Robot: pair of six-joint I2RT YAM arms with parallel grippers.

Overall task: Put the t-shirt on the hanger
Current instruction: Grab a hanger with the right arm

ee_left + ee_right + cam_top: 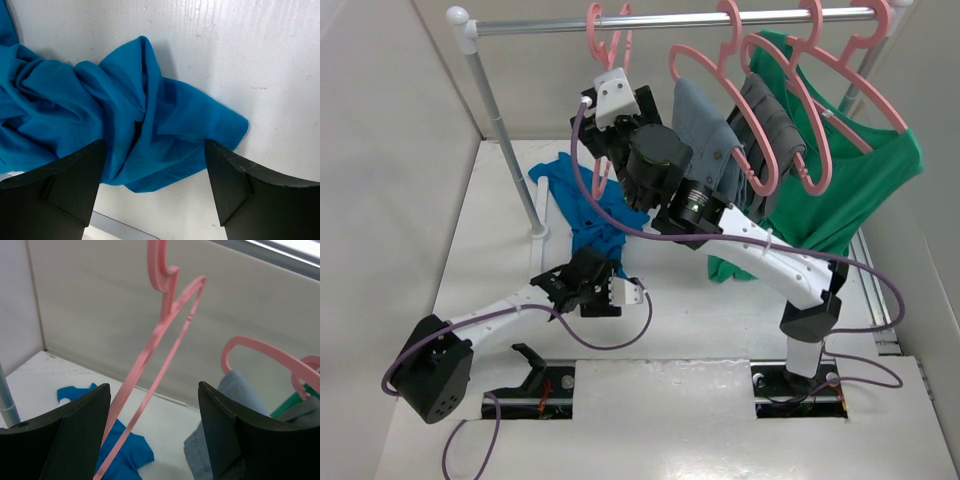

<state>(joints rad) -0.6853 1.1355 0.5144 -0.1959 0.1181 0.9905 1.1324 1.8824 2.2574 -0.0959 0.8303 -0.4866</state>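
Observation:
The blue t-shirt (588,215) lies crumpled on the white table by the rack's left post. My left gripper (588,258) is low at its near edge. In the left wrist view its jaws (155,145) stand open, with the t-shirt's (125,120) hem lying between the tips and neither finger touching it. The bare pink hanger (597,30) hangs at the left of the rail. My right gripper (616,105) is raised around it and open (154,385). The hanger's arm (145,357) runs between the jaws, close to the left finger. The t-shirt (120,450) shows below.
The rail (670,20) spans the back on a left post (505,130). To the right, other pink hangers carry blue-grey trousers (705,125), a dark grey garment (775,130) and a green shirt (865,170). Walls close in at the back and left.

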